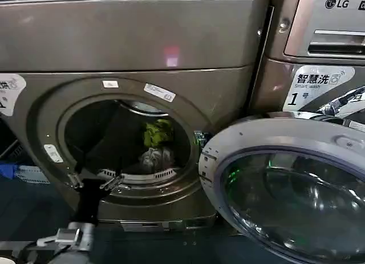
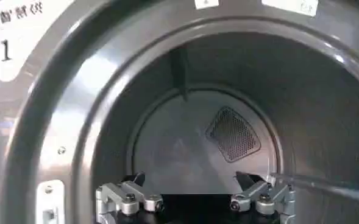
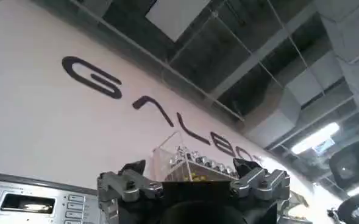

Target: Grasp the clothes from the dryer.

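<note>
our left gripper (image 1: pixel 96 181) sits at lower left in the dryer (image 1: pixel 217 104) mouth, jaws open and empty, clothes (image 1: pixel 157 144) mid-frame.

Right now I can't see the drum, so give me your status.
Left end effector open at dryer porthole lip, empty. Right end effector open, raised, pointing at ceiling. Yellow-green cloth and pale grey cloth inside. Door open, nothing blocking.

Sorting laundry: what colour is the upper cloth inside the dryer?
Bright yellow-green cloth, above the pale grey one; head view shows it best.
</note>
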Tool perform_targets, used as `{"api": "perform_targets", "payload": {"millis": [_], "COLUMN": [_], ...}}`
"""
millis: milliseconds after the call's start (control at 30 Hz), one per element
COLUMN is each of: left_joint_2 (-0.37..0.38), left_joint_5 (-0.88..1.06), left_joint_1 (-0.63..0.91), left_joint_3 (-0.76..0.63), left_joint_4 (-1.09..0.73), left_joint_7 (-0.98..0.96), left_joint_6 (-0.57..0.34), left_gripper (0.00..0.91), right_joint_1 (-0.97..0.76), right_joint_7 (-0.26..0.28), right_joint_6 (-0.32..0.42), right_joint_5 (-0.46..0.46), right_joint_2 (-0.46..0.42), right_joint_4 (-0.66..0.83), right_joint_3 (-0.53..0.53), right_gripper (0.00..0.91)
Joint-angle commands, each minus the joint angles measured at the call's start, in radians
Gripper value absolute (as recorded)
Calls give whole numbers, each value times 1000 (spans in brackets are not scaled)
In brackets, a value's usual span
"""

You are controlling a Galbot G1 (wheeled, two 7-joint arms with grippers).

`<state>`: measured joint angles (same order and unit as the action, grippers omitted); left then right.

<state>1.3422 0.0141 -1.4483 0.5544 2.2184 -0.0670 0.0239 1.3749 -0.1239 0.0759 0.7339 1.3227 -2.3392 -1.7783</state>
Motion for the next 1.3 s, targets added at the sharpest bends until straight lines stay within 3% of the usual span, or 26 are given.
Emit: {"api": "perform_targets", "payload": {"millis": [33, 500, 1300], "left_joint_2": [-20, -112, -179], "left_joint_5": [-38, -139, -335], "left_joint_1": [161, 335, 701], "left_joint_3": [-97, -173, -346], "left_joint_4": [-85, -215, -494], "left_joint_7": [-34, -75, -127], "left_joint_6": [96, 146, 234], "left_gripper": [907, 907, 907], "right_joint_1": [2, -3, 2], "right_joint_7": [-1, -7, -8], "right_joint_6": [-3, -16, -22], "right_joint_5": [0, -9, -18], "right_joint_2": [1, 2, 6], "right_joint_4": [-5, -21, -26], "right_joint_3": [-1, 11, 19], "right_gripper": [907, 907, 907]}}
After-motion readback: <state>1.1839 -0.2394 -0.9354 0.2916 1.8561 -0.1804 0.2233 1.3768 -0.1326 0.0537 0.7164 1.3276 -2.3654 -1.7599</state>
